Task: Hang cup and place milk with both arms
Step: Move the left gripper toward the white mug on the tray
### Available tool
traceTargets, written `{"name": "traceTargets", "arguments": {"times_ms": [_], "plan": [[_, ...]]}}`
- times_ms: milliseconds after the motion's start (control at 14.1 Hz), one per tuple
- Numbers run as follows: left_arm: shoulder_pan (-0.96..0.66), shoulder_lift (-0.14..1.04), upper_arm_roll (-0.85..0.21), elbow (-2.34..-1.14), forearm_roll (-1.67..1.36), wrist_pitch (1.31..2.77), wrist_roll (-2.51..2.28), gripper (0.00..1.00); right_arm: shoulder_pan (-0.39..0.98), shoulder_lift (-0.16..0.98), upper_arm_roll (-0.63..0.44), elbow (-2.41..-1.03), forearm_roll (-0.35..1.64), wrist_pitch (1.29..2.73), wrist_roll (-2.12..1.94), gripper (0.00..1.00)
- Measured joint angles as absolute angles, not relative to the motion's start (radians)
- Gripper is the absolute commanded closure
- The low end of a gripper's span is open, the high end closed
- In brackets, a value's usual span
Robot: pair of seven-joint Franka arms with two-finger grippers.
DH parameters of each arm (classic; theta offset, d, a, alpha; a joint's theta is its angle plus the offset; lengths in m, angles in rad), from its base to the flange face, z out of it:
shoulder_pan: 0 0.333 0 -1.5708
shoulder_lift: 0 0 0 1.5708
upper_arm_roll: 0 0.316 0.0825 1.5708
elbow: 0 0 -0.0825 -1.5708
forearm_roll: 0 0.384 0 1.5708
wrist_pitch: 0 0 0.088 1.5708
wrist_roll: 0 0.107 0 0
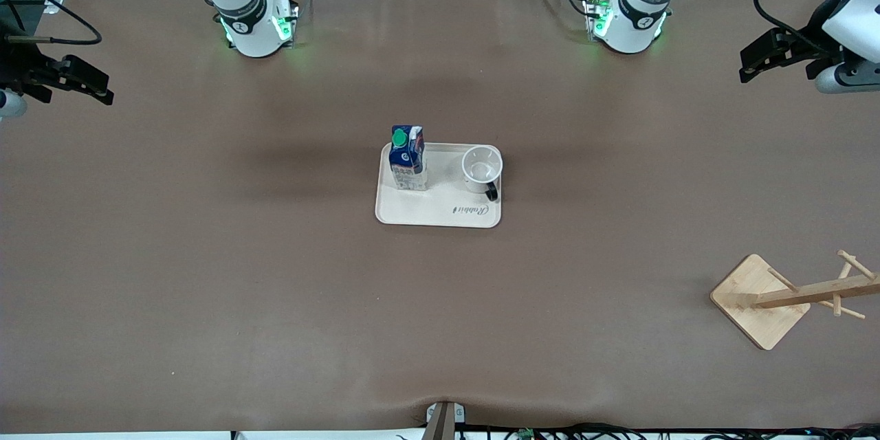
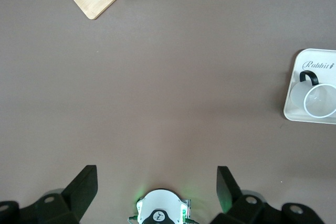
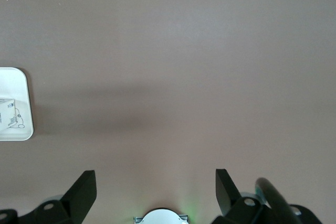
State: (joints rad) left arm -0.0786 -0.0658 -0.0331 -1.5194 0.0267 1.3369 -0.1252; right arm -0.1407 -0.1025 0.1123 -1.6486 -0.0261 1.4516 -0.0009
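Front view: left gripper (image 1: 753, 62) and right gripper (image 1: 96, 86) wait raised, jaws spread.

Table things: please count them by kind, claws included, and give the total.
Tray: 1
Milk: 1
Cup: 1
Wooden rack: 1
Claws, both open and waiting over bare table, left claw at its end, right claw at its end: 2
Total: 6
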Motion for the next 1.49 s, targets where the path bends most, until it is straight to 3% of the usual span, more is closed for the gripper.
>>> {"name": "traceTargets", "arguments": {"times_ms": [850,1488], "plan": [[-0.085,0.015,-0.037,-1.556,0.03,1.323,-0.129,0.0,-0.141,-0.103,0.112,-1.649,-0.026,1.451,-0.001,0.0],[-0.099,0.024,-0.102,-1.632,0.03,1.354,-0.189,0.0,-0.141,-0.103,0.112,-1.649,-0.026,1.451,-0.001,0.0]]}}
